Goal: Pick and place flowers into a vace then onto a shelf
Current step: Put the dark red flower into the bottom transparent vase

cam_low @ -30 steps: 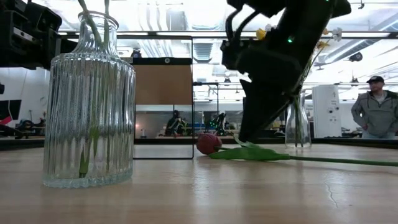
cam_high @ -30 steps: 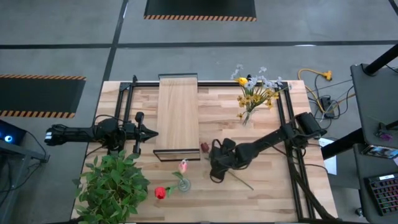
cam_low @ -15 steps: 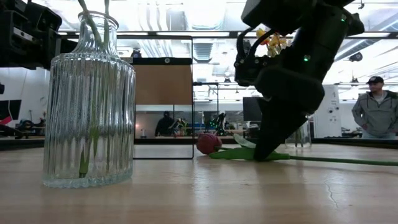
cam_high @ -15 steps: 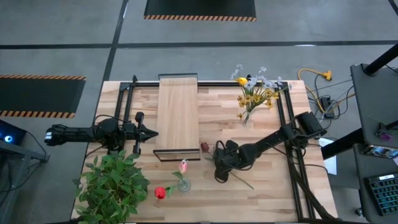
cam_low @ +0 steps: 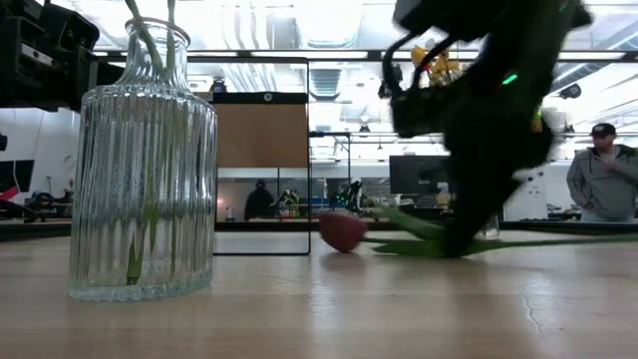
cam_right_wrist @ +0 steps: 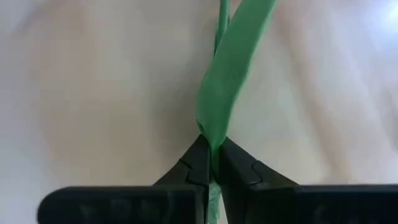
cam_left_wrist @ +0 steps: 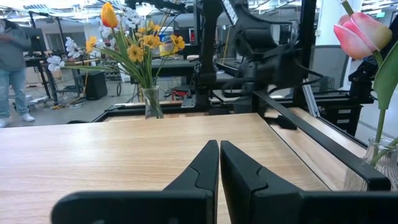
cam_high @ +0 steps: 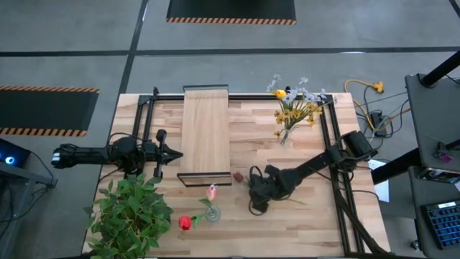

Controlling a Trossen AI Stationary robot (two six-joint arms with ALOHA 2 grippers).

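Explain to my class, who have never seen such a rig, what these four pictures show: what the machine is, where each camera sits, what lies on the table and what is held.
Two dark robot arms work at a wooden table. One camera looks down from above, one looks level across the tabletop, and one sits on each wrist. The right gripper is shut on the green stem of a red tulip lying on the table. The left gripper, shut and empty, waits beside the shelf. A ribbed glass vase already holds tulips, beside a leafy plant; another vase of yellow flowers stands far back.

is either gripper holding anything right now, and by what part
The right gripper is shut on the red tulip, pinching its green stem and leaf. The left gripper is shut and holds nothing.
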